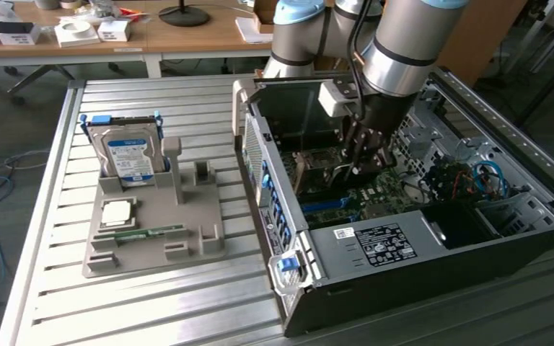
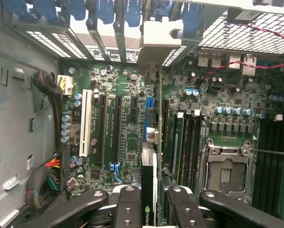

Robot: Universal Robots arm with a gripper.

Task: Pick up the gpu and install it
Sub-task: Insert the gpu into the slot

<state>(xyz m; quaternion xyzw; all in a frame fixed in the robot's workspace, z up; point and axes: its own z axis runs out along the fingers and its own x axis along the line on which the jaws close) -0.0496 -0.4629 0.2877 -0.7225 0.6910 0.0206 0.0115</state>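
Silver-grey tubular robot arm [image 1: 404, 43] with black joint bands and a pale blue cap, well above the pincer [image 1: 362, 166]. A thin black cable [image 1: 358, 50] runs down alongside. A cream bracket [image 1: 337, 97] sits just above the black pincer, whose jointed links carry round silver screws [image 2: 98, 194].

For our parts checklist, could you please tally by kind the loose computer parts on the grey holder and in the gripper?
Boxy silver hard drive with blue-white label, on the grey plastic holder: 1
Square silver processor chip, on the holder: 1
Narrow green memory stick, on the holder: 1
Thin dark gpu card, held in the gripper: 1
Total: 4
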